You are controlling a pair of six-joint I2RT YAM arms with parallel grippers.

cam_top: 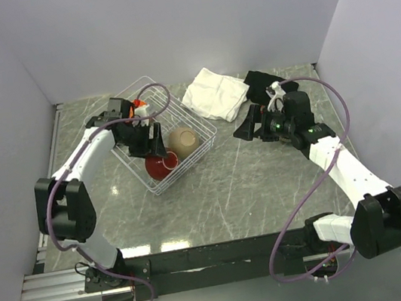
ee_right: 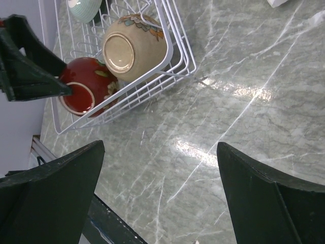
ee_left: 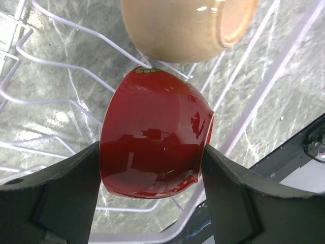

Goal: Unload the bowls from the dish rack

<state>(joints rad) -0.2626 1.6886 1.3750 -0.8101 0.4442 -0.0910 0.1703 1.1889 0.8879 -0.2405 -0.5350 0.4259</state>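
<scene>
- pinching the red bowl (ee_left: 152, 142), the left claw (ee_left: 152, 175) has one dark finger (ee_left: 71, 193) pressed on the bowl's left side and the other against its foot on the right, low in the left wrist view.
- the red bowl lies on its side on the wire floor of the dish rack (ee_left: 51, 96), at the rack's lower corner in the top view; a bit of green and yellow pattern shows at its upper edge.
- just above it in the left wrist view, a beige bowl (ee_left: 183, 25) also lies on its side, close to the red one; whether they touch i cannot tell.
- in the right wrist view both bowls turn their foot rings to the camera, and a pale blue-green bowl (ee_right: 84, 7) peeks in at the upper left edge, deeper in the rack.
- the rack is a white wire basket with low sides, left of centre in the top view.
- the right claw (ee_right: 158, 147) is spread wide with nothing between its fingers, hovering over bare table right of the rack.
- the table (cam_top: 221, 185) is grey-green marble-patterned with pale veins and glare patches; plain pale walls close in the back and both sides.
- a folded white cloth (cam_top: 214, 93) lies just right of the rack's far end, and a dark object (cam_top: 256, 79) sits beside it, behind the right arm.
</scene>
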